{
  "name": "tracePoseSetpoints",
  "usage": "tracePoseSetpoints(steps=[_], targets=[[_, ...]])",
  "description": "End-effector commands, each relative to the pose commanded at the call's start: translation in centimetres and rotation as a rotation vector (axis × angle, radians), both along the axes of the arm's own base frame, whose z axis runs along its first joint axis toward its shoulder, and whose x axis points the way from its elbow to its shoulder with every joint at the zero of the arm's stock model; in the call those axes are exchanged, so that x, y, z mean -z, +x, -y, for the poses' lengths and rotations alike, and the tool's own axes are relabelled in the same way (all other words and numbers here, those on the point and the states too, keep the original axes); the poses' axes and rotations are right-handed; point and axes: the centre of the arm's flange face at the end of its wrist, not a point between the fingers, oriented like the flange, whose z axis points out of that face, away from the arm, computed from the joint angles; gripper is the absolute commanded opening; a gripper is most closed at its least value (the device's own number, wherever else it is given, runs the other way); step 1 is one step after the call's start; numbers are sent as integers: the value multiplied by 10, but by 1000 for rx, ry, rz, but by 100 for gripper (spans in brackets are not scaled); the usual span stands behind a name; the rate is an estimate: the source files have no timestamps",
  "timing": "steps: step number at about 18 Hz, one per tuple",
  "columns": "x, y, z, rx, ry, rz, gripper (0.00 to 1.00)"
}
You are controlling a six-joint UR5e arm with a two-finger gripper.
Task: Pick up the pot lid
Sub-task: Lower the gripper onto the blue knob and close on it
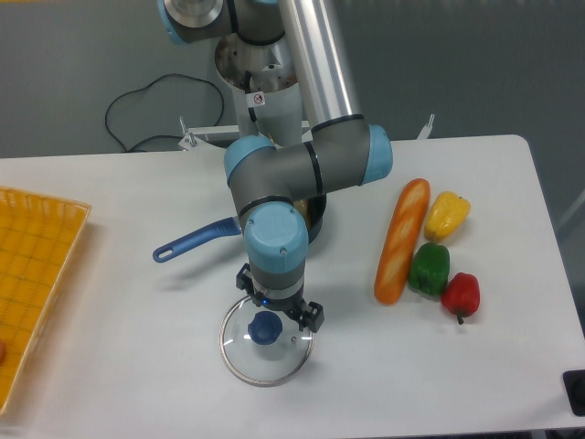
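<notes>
**Approach over the lid, grasp not yet confirmed**

Fixed camera, only view.

- The pot lid (245,355), clear glass with a metal rim, is lying flat on the white desk (137,366) near its front edge. Its blue knob (265,328) is pointing up.
- The arm is reaching straight down, and the gripper (274,313) is sitting a little behind and to the image right of the knob, still several centimetres above it.
- The fingers are showing on either side of the wrist housing from this angle, so I can tell that the gripper is wide open.
- The lid is showing no tilt and looks to be resting fully on the desk.
- The pot (316,222) is standing just behind the lid, mostly hidden by the arm, with its blue handle (190,241) sticking out to the image left.
- A loaf of bread (400,242) and yellow (446,215), green (428,268) and red (461,293) peppers are lying close together to the image right.
- A yellow tray (37,265) is sitting at the image-left edge.

Judgement: the step in hand is the final descent to the knob; the lift is not yet done.

The next move calls for the fingers straddling the knob squarely and closing firmly. A straight vertical lift should follow, since the small rounded knob could slip and the glass could swing if it is gripped off-centre.
</notes>
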Motion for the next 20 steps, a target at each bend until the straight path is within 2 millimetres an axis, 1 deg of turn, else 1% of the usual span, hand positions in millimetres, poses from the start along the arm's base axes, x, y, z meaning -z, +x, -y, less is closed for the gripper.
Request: tracePoseSetpoints(steps=[3,14,20], targets=[[7,4,-4,8,-5,4,100],[22,4,-9,5,-5,9,100],[21,6,-12,-2,28,32,100]])
